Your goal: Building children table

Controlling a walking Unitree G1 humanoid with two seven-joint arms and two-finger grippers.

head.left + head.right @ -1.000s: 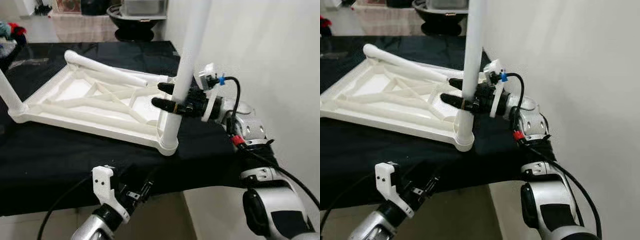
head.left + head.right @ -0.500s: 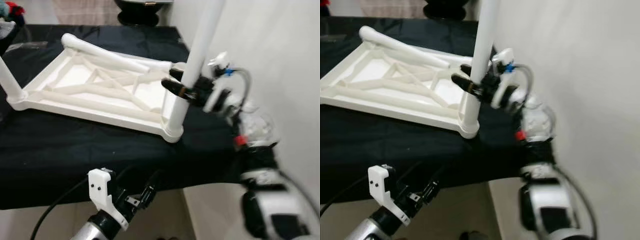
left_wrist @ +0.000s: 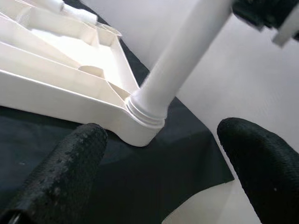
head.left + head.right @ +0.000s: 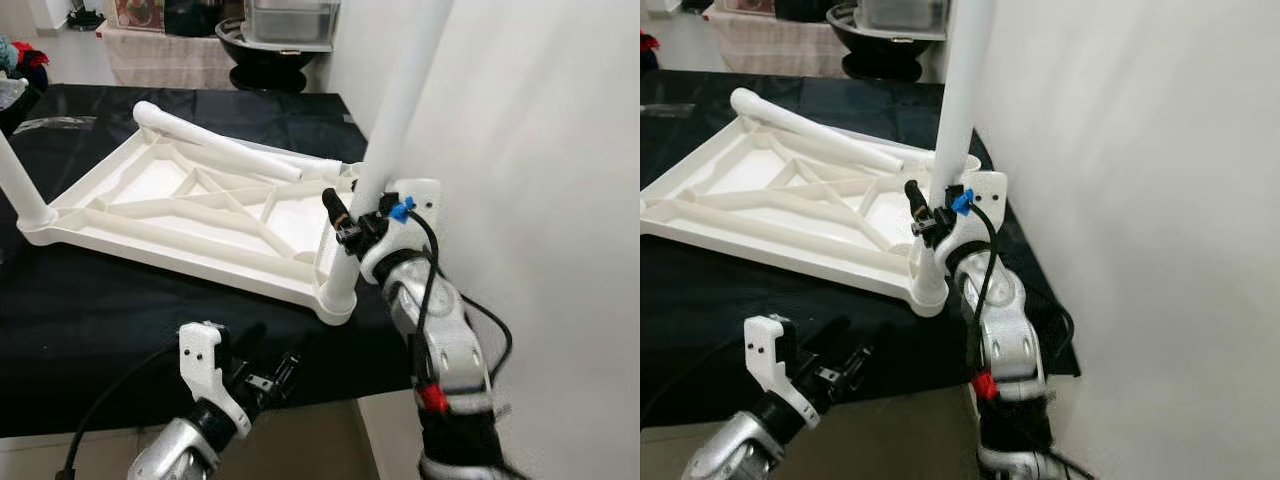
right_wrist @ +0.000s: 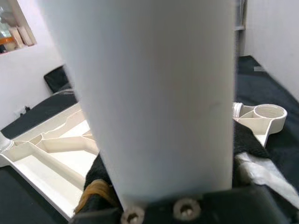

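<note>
A white children's table top [image 4: 150,240] lies upside down on a black-covered table. One white leg [image 4: 395,110] stands upright in the socket at its near right corner. My right gripper [image 4: 348,222] is shut on this leg just above the socket, and the leg [image 5: 154,93] looms close in the right wrist view. A second leg [image 4: 18,185] stands in the left corner. A loose leg [image 4: 215,142] lies across the far side of the top. My left gripper [image 4: 268,372] hangs open below the table's front edge, its fingers [image 3: 60,172] wide apart and pointing at the near corner socket [image 3: 142,126].
A white wall [image 4: 540,150] rises close on the right, just beyond the upright leg. The black cloth [image 4: 100,310] drapes over the front edge. A dark basin [image 4: 265,45] and a grey container stand behind the table.
My right arm has swung from out at the right to below the gripper, turning around the leg while still holding it. The head camera has shifted. The left gripper stays low and open.
</note>
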